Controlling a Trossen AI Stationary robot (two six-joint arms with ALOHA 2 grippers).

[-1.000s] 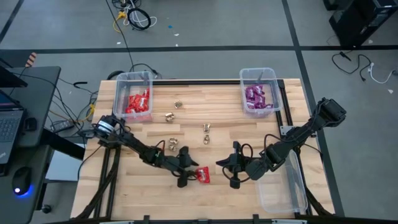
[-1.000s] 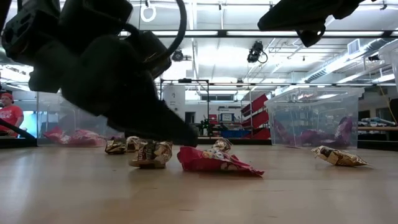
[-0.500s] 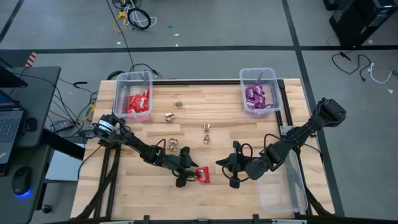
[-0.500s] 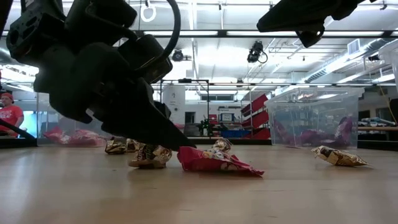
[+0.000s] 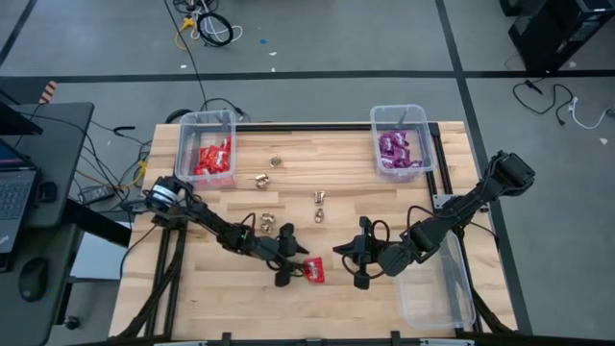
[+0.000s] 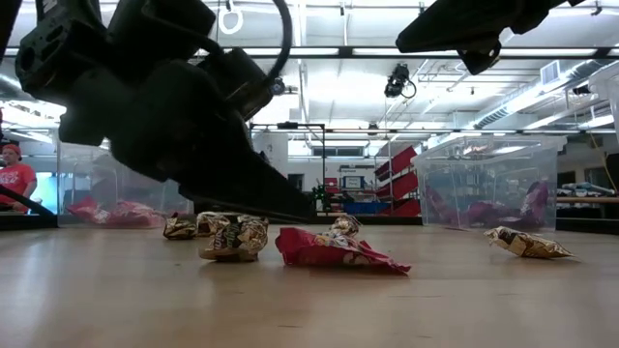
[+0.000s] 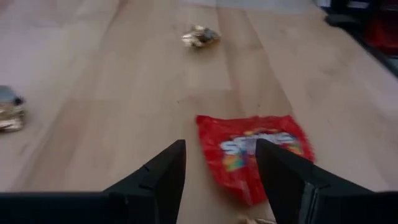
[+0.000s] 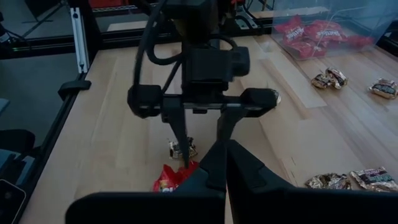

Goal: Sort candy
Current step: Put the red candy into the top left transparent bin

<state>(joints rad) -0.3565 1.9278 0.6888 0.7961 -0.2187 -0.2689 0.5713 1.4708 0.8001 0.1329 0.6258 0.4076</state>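
On the far left edge of the wooden table point(image 5: 192, 288) stands a clear bin point(image 5: 209, 147) containing red packets point(image 5: 213, 158). The left arm reaches from that side toward the table's middle front.

The left gripper point(image 5: 285, 259) is positioned low over the table with its fingers partly open and holding nothing. In the left wrist view the two dark fingers point(image 7: 163, 174) frame the near edge of a single red packet point(image 7: 255, 151), which lies flat on the wood; whether a fingertip touches it cannot be told. In the high view this red packet point(image 5: 313, 271) lies just beside the gripper, on its right.

Gold foil pieces lie loose on the table: one pair point(image 5: 266, 222) beside the left arm, one point(image 5: 260, 180) and another point(image 5: 276, 160) nearer the red bin, and one pair point(image 5: 319, 205) near the table's middle. In the low view a gold piece point(image 6: 232, 238) sits just left of the red packet point(image 6: 334, 251).

The right gripper point(image 5: 361, 260) is just to the right of the red packet, raised off the table, with its fingers closed together and holding nothing. In the right wrist view it point(image 8: 221, 162) faces the left gripper.

At the back right, a second clear bin point(image 5: 403, 139) contains purple packets point(image 5: 394, 149). A third clear bin point(image 5: 434, 288) sits at the front right corner.
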